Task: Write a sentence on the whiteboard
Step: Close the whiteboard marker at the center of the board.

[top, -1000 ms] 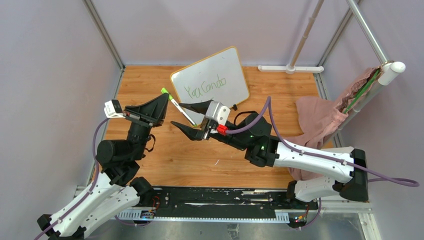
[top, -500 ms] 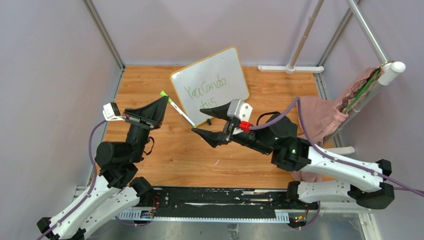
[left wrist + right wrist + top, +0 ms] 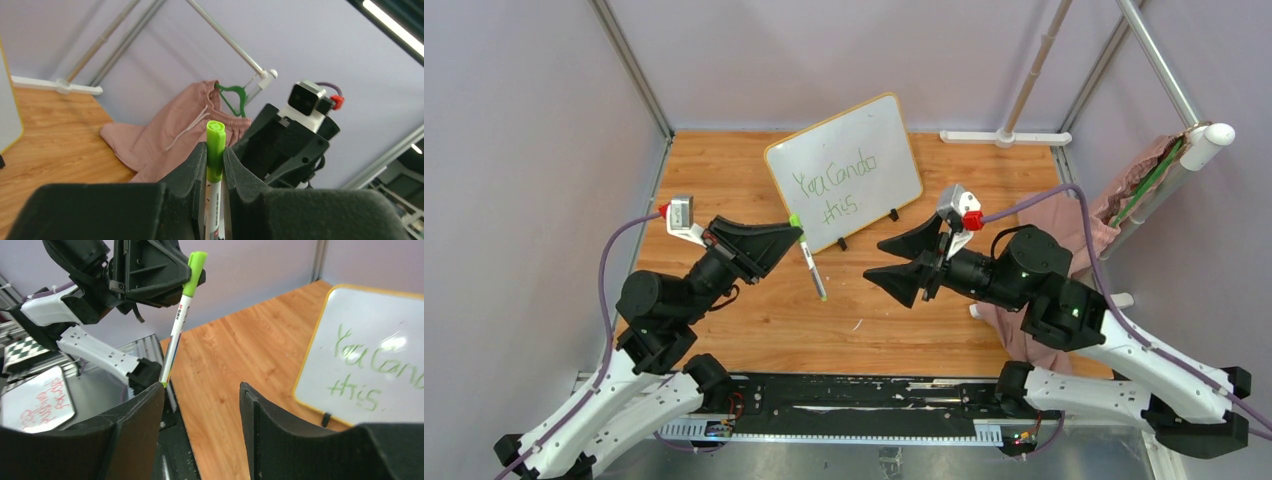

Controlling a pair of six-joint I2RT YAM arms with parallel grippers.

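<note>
On your right, a pink garment (image 3: pixel 1064 235) hangs from a green hanger (image 3: pixel 1149 180) and spills onto the right edge of the wooden desk (image 3: pixel 904 330). At the desk's far edge you see a white bar (image 3: pixel 1004 137) lying flat, with a pale pole rising from it. Over the desk's left half, a white marker (image 3: pixel 810 265) is tilted, its green end far and its tip near.

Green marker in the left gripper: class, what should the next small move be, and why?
Probably lower the left gripper toward the wooden table and set the green marker down. The sentence on the whiteboard looks complete in two lines, the marker hangs tip-down clear of the board, and the right gripper stands open and empty.
</note>
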